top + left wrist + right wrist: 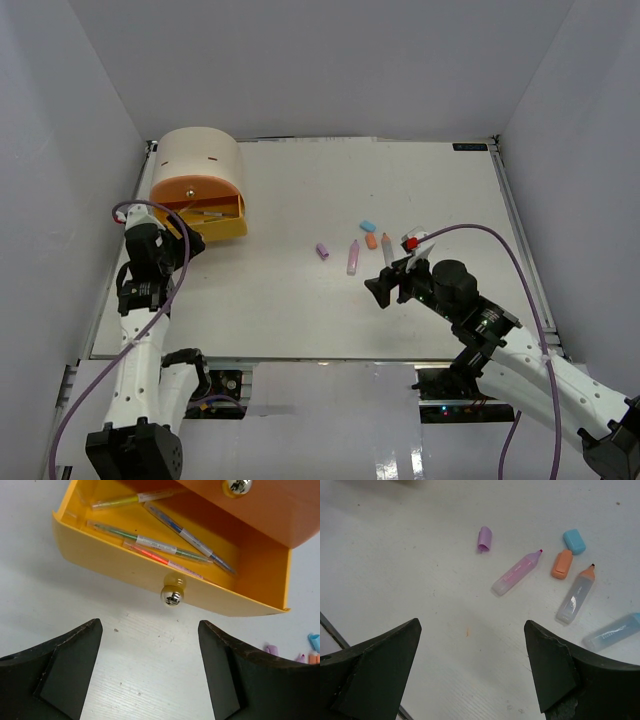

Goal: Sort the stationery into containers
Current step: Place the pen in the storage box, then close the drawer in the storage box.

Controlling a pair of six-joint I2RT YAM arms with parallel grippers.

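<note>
The beige cabinet [195, 160] stands at the back left with its yellow drawer [120, 567] pulled out, and several thin pens [165, 545] lie inside it. The peach drawer [280, 510] above it is shut. My left gripper [150, 670] hangs open and empty just in front of the yellow drawer's round knob [172, 595]. On the table lie a pink marker [516, 573], a clear marker with an orange tip [576, 595], a pale blue marker [612, 632], and purple [484, 538], orange [562, 564] and blue [574, 541] caps. My right gripper [472, 665] is open and empty, short of them.
White walls close the table [300, 310] on three sides. In the top view the loose stationery [353, 257] sits mid-table, right of the cabinet. A small red piece [410, 242] shows by the right arm's cable. The left arm [145, 270] stands beside the drawer.
</note>
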